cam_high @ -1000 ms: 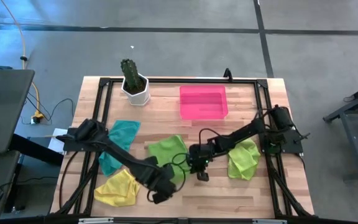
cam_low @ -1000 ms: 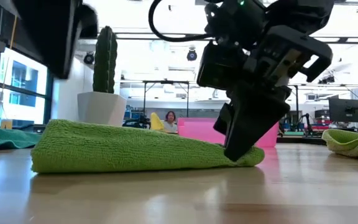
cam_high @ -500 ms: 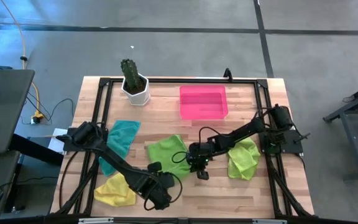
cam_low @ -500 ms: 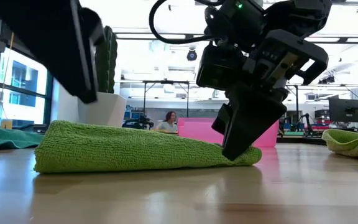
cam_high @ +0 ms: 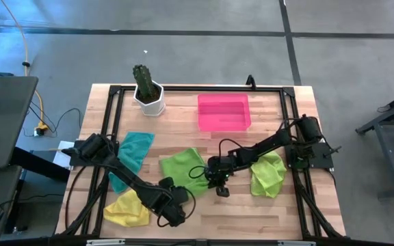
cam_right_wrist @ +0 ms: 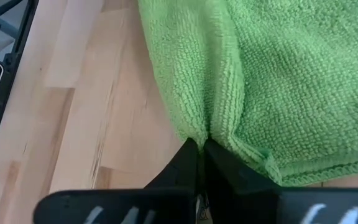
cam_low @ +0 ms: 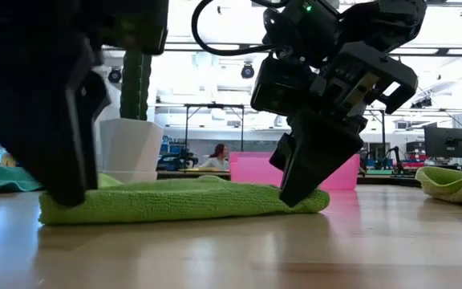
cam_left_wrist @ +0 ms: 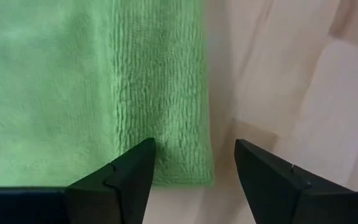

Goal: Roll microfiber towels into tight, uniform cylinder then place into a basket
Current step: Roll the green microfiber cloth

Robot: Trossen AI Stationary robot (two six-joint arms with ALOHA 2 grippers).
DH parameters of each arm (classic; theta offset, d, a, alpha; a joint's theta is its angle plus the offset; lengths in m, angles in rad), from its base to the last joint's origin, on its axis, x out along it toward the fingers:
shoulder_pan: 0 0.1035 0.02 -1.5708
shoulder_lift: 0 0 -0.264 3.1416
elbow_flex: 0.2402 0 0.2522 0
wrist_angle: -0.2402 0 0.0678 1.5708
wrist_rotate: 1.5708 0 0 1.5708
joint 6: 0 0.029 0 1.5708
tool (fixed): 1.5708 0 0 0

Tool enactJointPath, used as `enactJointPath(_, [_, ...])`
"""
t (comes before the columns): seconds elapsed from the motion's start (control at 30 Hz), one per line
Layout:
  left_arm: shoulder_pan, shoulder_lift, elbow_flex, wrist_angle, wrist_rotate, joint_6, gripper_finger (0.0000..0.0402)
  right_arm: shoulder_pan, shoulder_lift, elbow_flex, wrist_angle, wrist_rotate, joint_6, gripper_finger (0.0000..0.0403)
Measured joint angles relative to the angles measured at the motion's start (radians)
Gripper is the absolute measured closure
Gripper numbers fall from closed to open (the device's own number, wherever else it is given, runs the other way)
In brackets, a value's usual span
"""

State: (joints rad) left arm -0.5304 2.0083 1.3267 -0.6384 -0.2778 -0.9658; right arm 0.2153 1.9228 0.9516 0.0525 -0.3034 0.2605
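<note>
— Green microfiber towel (cam_high: 183, 166) lies flat mid-surface, near the pink basket (cam_high: 224, 112). How does the left tool (cam_left_wrist: 191, 163) stand?

— Partly open, straddling the towel's edge, holding nothing.

— And the right tool (cam_right_wrist: 199, 152)?

— Pinched shut on the opposite edge, apparently. The towel is soft, light and floppy; take it by the hem.

Nothing readable anywhere in these shots, honestly. No labels, brands, numbers or signs that I can make out on anything on the table, on the arms, or in the room behind.
</note>
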Motion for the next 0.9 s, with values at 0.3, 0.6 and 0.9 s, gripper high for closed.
enactJointPath(0.3, [-0.002,0.0,-0.023,0.062,0.006,-0.088,0.0193,0.0,0.0,0.0,0.02,0.001,0.0,0.0401])
enactJointPath(0.6, [0.005,-0.002,-0.081,0.072,-0.034,-0.176,0.025,0.0,0.0,0.0,0.028,0.0,0.0,0.0392])
enactJointPath(0.9, [0.004,0.001,-0.085,0.052,-0.051,-0.096,0.0362,0.0,-0.015,0.0,0.017,0.006,-0.12,0.0387])
